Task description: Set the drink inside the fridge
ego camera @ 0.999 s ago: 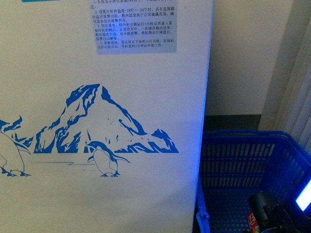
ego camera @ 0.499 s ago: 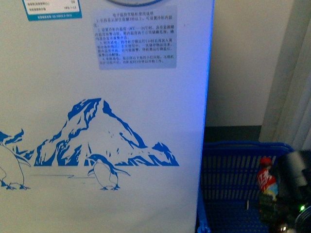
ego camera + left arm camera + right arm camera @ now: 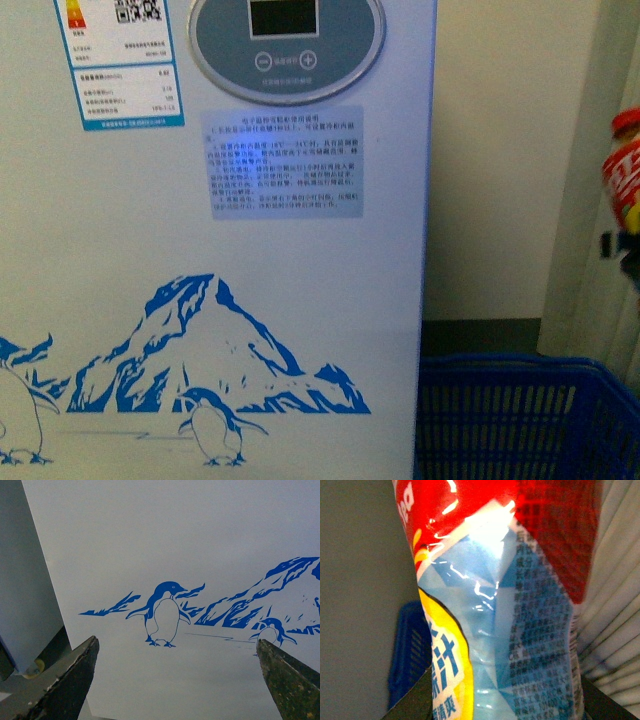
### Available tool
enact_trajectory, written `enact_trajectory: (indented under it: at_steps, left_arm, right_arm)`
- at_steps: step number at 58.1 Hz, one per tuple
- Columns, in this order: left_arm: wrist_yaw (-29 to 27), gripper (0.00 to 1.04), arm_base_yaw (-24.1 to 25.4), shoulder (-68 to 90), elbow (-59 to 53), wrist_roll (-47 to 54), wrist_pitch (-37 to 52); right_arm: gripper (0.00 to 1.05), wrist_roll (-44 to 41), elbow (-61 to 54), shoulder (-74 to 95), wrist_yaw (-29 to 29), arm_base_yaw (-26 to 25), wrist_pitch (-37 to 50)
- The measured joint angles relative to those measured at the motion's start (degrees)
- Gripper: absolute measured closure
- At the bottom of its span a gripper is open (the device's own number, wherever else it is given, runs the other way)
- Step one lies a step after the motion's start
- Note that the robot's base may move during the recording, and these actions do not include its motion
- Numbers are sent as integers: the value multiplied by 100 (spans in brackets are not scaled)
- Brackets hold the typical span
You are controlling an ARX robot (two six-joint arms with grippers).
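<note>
The right tool (image 3: 505, 707) is gripping the drink (image 3: 622, 170) beside the fridge (image 3: 300, 300) — not yet inside. The left tool (image 3: 177, 680) is gaping, empty.

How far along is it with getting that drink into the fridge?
Done: the right gripper holds the red-capped plastic bottle, well above the blue mesh basket. In hand: it hangs beside the white penguin-painted freezer. Left: getting it inside; no opening shows yet.

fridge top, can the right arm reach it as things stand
Probably not yet: the right gripper holds the drink beside the fridge, level with its front face; the top is out of view.
</note>
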Motion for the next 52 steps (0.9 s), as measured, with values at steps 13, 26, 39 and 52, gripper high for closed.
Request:
enact_trajectory:
  at_steps: [13,26,39,52]
  left_arm:
    - [0,8,0,0,0,0,0]
    - [0,8,0,0,0,0,0]
    - [0,8,0,0,0,0,0]
    - [0,8,0,0,0,0,0]
  right_arm:
    - [63,-28,-785,-2688,474,144,-415]
    - [63,-72,-1475,-4583,1226,691,-1025]
    - [63,-426,-2009,-6111,2345,1478,-1449]
    - [63,-310,-2175,-6601,2435,1403,-1818]
